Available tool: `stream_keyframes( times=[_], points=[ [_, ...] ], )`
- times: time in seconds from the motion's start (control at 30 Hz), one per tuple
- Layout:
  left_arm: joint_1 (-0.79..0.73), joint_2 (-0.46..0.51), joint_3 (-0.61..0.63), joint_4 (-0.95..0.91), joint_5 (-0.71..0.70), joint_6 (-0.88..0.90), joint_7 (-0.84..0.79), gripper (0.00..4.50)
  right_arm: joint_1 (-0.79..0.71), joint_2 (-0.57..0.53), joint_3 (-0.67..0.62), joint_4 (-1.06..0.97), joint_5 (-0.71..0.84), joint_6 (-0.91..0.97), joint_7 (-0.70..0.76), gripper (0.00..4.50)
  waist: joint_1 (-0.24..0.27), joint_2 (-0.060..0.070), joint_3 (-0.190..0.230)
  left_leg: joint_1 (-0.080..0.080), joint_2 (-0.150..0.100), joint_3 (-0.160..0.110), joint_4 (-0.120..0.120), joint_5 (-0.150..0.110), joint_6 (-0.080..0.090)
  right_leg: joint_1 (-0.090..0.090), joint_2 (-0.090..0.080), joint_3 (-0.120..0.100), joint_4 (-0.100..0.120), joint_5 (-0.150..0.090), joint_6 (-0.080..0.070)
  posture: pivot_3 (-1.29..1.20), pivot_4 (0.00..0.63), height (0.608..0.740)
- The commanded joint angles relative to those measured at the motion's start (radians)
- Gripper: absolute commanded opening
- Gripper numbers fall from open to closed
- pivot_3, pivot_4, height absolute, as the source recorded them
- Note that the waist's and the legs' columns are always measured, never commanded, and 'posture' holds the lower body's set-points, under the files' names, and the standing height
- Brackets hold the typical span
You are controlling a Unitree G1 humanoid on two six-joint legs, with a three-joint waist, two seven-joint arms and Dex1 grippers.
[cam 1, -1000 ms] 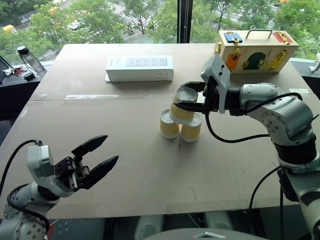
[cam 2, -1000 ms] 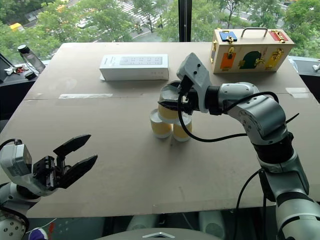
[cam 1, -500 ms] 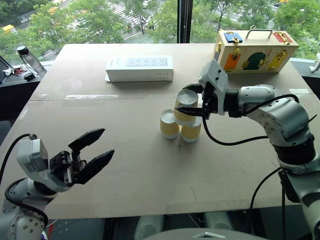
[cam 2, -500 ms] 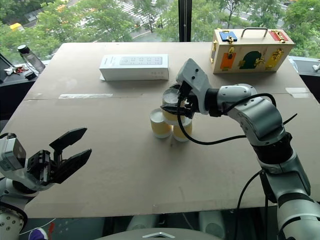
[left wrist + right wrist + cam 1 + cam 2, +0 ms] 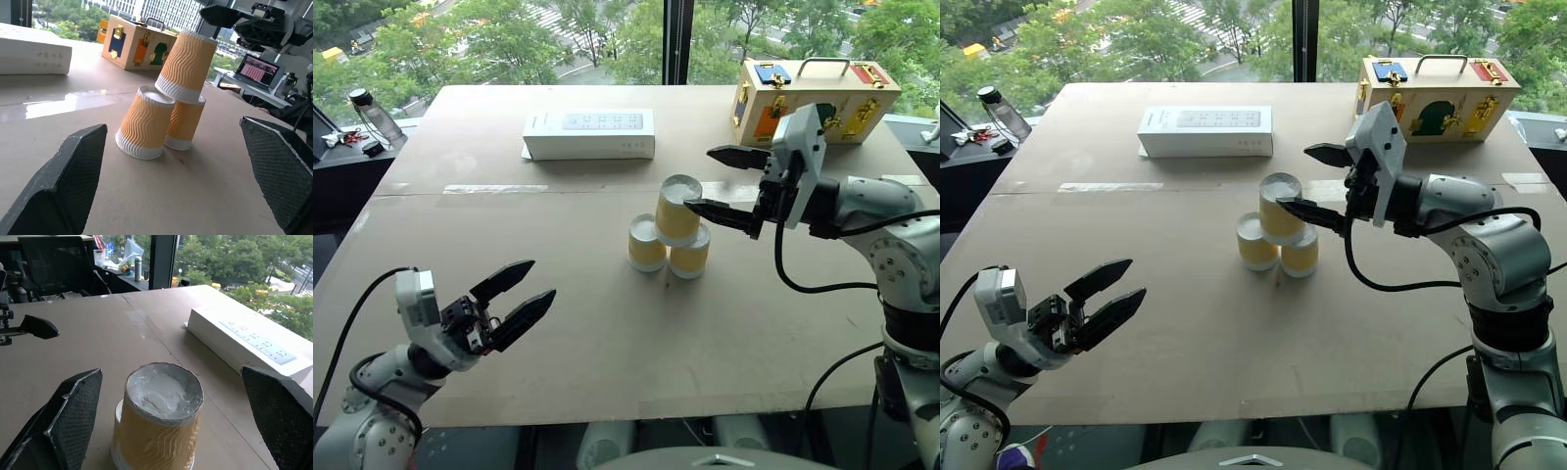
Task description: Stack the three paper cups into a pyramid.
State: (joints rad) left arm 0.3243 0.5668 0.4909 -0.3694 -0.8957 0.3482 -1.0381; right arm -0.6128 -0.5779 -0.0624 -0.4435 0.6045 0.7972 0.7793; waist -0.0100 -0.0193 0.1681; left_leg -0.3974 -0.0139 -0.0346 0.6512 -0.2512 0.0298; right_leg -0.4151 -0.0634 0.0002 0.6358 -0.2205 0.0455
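Right pincer [image 5: 724, 181] released top cup [image 5: 677, 209], jaws wide.

Two paper cups [image 5: 667, 252] were set side by side, touching, near the middle of the table [image 5: 607, 333]; a third cup [image 5: 677, 210] was stacked on them. A long box [image 5: 589, 133] was placed behind, a latch box [image 5: 813, 98] far right.

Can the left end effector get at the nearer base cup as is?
Probably yes. The left end effector is open and aimed at the cups, with bare table between it and the nearer base cup. The top cup might topple if nudged.
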Motion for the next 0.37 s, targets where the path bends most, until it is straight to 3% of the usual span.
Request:
stream_keyframes(
  times=[0.03,0.2,0.37],
  points=[
    [0.006,0.026,0.005,0.011,0.084,0.002,0.080,4.50,0.211,-0.074,-0.198,-0.088,0.027,-0.059,0.021,4.46,0.010,-0.002,-0.001,0.000,0.000,-0.002,0.000,0.000,0.000,0.001,0.000,-0.002,0.000,0.000,0.000,0.00,0.150,0.740],
    [0.034,0.062,-0.013,0.039,0.177,-0.005,0.099,4.50,0.611,-0.146,-0.365,-0.095,-0.012,-0.198,0.138,4.46,0.023,0.000,0.000,0.000,0.000,-0.001,-0.001,0.000,0.000,0.002,0.001,-0.002,-0.003,0.000,0.001,0.00,0.150,0.740],
    [0.022,0.076,-0.037,0.057,0.202,0.008,0.098,4.50,0.830,-0.150,-0.399,-0.012,-0.101,-0.377,0.201,4.46,0.016,0.000,0.000,0.002,0.002,0.001,0.000,0.000,0.000,0.003,0.001,0.000,-0.003,-0.002,0.000,0.00,0.150,0.740]
  ],
)
